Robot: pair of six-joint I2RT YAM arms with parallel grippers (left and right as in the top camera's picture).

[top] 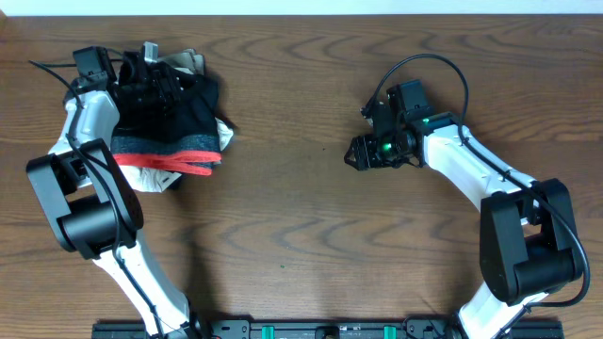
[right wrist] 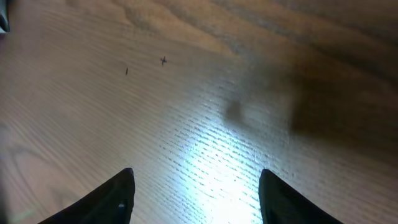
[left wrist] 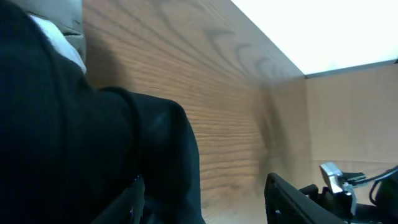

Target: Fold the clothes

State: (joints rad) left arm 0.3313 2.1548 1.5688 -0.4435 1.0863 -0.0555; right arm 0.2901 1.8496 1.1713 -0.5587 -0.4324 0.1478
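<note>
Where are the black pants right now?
In the overhead view the black pants lie bunched at the far left of the table, on top of a white garment, with the left gripper over them.

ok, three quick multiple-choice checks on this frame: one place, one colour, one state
1. In the overhead view, where do the black pants lie?
A. top left of the table
B. centre
C. bottom right

2. What colour edges the grey waistband?
A. blue
B. coral-red
C. yellow

3. What is the right gripper doing?
A. shut on the pants
B. open and empty above bare wood
C. shut on a white garment

Answers:
1. A, the bundle sits in the picture's upper left corner.
2. B, a red strip runs along the band's lower edge.
3. B, the right wrist view shows the fingers apart with only table between them.
</note>
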